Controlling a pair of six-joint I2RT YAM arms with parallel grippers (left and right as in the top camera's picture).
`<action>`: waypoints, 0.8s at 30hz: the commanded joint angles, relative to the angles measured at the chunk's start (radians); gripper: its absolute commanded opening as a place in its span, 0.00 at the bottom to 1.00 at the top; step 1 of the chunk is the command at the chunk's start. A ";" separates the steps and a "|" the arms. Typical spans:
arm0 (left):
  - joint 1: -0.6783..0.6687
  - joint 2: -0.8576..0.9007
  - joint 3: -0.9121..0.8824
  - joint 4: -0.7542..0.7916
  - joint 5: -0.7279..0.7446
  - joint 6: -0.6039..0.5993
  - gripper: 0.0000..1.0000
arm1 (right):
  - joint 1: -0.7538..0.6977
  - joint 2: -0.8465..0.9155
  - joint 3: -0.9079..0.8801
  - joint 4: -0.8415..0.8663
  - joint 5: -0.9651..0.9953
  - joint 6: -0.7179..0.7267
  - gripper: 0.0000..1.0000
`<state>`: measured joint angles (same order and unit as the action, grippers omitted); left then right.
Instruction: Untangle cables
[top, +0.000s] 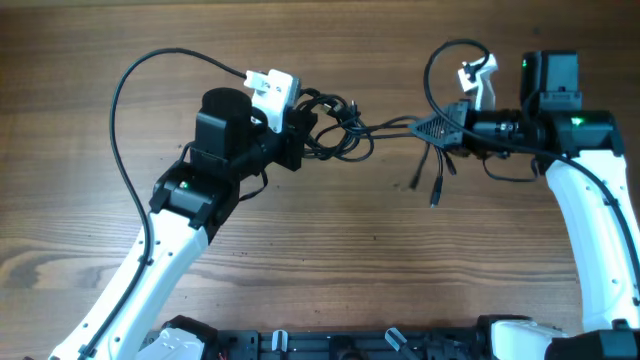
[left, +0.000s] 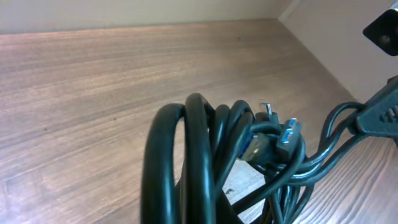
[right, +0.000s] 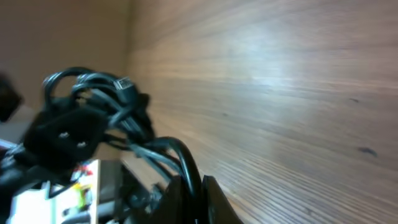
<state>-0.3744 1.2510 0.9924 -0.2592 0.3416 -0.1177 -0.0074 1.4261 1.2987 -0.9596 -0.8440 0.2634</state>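
Note:
A tangle of black cables (top: 335, 125) hangs above the wooden table between my two grippers. My left gripper (top: 300, 132) holds its left side; thick black loops (left: 193, 155) fill the left wrist view and hide the fingers. USB plugs with blue inserts (left: 283, 135) stick out of the bundle. Taut strands (top: 390, 126) run right to my right gripper (top: 438, 130). In the right wrist view its fingers (right: 198, 198) are shut on a black cable, with the bundle (right: 99, 87) beyond. Loose cable ends (top: 436, 185) dangle below the right gripper.
The left arm's own cable (top: 118, 100) arcs over the table's left side, and the right arm's cable loop (top: 445, 55) rises at the back right. A black rail (top: 350, 345) runs along the front edge. A pale wall (left: 348, 37) bounds the table.

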 joint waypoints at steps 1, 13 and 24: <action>0.092 -0.008 -0.013 -0.028 -0.306 0.019 0.04 | -0.129 -0.024 0.019 -0.079 0.676 0.043 0.04; 0.090 -0.008 -0.014 -0.057 -0.332 -0.130 0.04 | -0.108 -0.024 0.019 -0.114 0.371 -0.157 0.04; 0.092 -0.008 -0.014 -0.102 -0.897 -0.493 0.04 | -0.110 -0.024 0.019 -0.169 0.803 0.189 0.04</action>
<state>-0.4038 1.2716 0.9806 -0.3500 0.1192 -0.4316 -0.0166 1.4078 1.3125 -1.0950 -0.5632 0.4400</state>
